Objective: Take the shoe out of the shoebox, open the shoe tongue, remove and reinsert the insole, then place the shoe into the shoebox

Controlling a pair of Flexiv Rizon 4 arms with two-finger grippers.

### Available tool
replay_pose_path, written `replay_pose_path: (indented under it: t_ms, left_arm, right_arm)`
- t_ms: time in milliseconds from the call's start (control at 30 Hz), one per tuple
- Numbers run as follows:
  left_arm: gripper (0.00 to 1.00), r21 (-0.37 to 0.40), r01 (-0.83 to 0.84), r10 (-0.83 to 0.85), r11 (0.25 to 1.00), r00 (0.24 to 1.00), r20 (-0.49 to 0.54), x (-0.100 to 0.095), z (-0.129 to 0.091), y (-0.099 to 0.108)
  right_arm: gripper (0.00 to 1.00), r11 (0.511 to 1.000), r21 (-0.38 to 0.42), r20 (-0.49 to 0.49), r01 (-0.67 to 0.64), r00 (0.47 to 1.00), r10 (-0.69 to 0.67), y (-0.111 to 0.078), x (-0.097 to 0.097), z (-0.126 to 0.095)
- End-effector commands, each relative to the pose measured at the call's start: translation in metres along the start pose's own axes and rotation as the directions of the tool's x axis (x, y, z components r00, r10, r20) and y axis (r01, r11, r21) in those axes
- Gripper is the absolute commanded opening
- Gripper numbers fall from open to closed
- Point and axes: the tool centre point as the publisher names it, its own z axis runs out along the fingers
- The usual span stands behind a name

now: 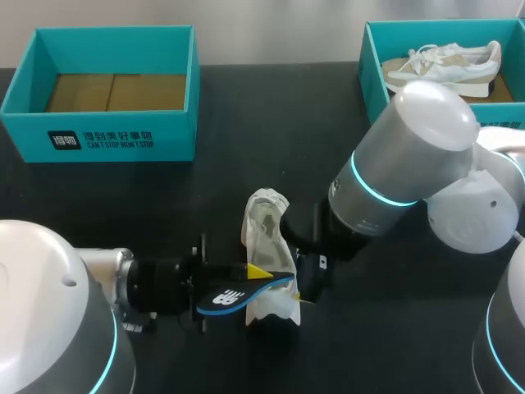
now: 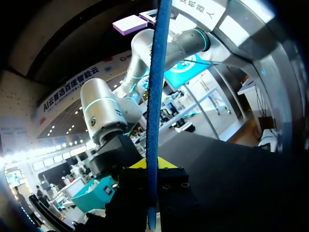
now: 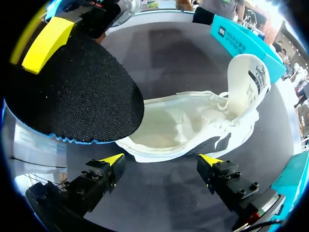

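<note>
A white shoe (image 1: 267,254) lies on the dark table with its tongue pulled up and its opening bare (image 3: 188,123). My left gripper (image 1: 256,271) is shut on a black insole with a blue underside (image 1: 242,297), held over the shoe's heel end. In the left wrist view the insole (image 2: 155,96) shows edge-on, running up from between the gripper's (image 2: 152,166) yellow tips. My right gripper (image 3: 161,162) stands open beside the shoe's side, with the insole (image 3: 72,92) above and to one side. The empty teal shoebox (image 1: 105,92) stands at the back left.
A second teal box (image 1: 373,57) at the back right holds another white shoe (image 1: 447,66). My right arm's large elbow (image 1: 410,156) hangs over the table's right half. Bare table lies between the shoe and the left box.
</note>
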Motion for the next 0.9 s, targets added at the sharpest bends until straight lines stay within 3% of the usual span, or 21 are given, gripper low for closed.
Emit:
replay_pose_path:
  t_ms: [33, 433, 900]
  left_arm:
    - [0.0, -0.004, 0.004, -0.004, 1.0, 1.0, -0.008, -0.0001, 0.0003, 0.0012]
    - [0.0, -0.003, 0.014, -0.014, 1.0, 1.0, -0.006, 0.0001, 0.0002, -0.0004]
    - [0.0, -0.005, -0.005, 0.005, 1.0, 1.0, -0.012, 0.001, 0.0098, 0.0025]
  right_arm:
    - [1.0, 1.0, -0.019, 0.006, 0.017, 1.0, -0.017, -0.0018, 0.0042, -0.0045]
    - [1.0, 0.993, -0.039, -0.012, 0.111, 0.994, -0.112, -0.001, 0.0056, -0.0031]
    - [1.0, 0.992, -0.047, -0.013, 0.114, 0.993, -0.115, -0.0007, 0.0059, -0.0031]
